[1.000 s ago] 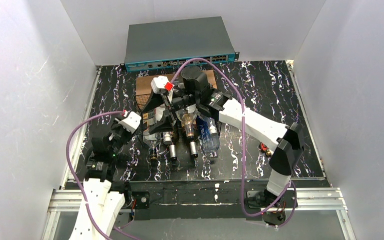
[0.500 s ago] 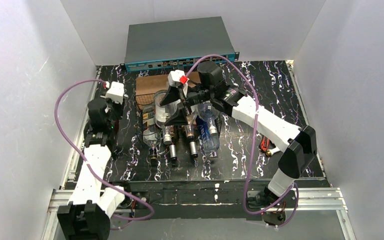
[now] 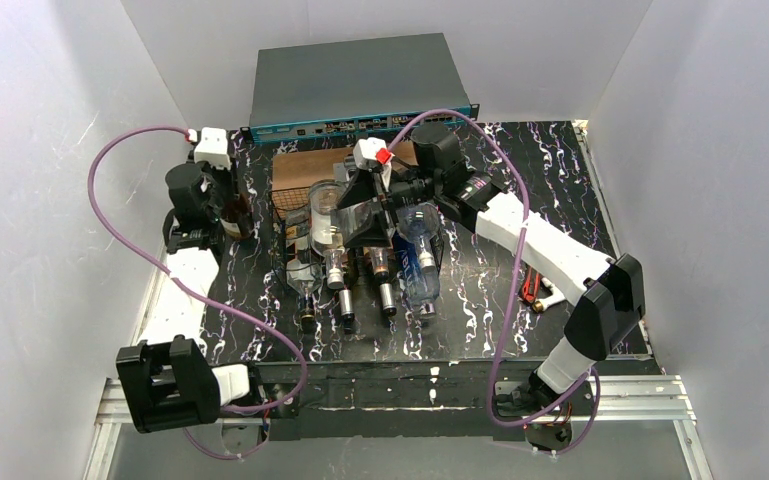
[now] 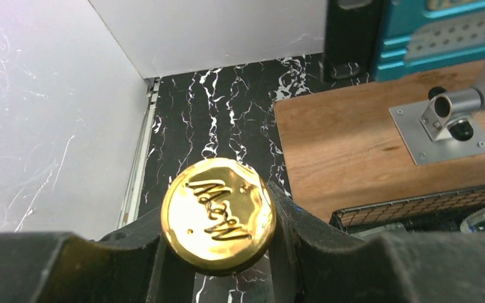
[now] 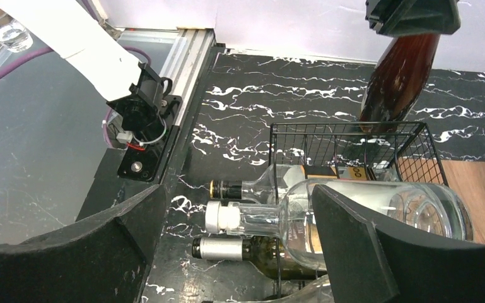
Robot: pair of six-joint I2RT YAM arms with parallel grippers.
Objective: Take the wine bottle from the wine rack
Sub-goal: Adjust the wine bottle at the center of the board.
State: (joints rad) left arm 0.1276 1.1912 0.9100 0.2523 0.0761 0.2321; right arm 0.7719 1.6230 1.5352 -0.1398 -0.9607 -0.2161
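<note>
One dark brown glass bottle (image 5: 400,76) is off the rack (image 5: 353,146). It hangs neck-up and slightly tilted, just left of the rack's far left corner. The left gripper (image 4: 221,249) is clenched on its neck, with matte black fingers (image 4: 132,259) pressing both sides right under a round, shiny gold cap (image 4: 219,213) embossed with looping script. Whether the bottle's base touches the table (image 3: 520,200) cannot be told.

The rack is low and boxy, made of thin black wire in a square mesh. Several bottles lie in it on their sides, necks poking out past the rack's near side. Uppermost is a white-stoppered clear bottle (image 5: 328,218), smooth and bulbous, narrowing to a slim neck. A silver-topped green bottle (image 5: 246,250) lies just beside it, lower in the rack.

The right gripper (image 5: 238,202) hangs over the rack with its jaws spread wide. Its broad, dull black fingers (image 5: 101,252) stand on either side of the clear bottle's neck and grasp nothing.

Behind the rack lies a flat brown wooden board (image 4: 366,145) with fine grain. It carries a brushed-metal bracket (image 4: 444,123), a square screwed plate with a short tube. Farther behind the rack sits a flat grey box (image 3: 360,85) with a teal front. The table under the rack is glossy black with white marble veins.
</note>
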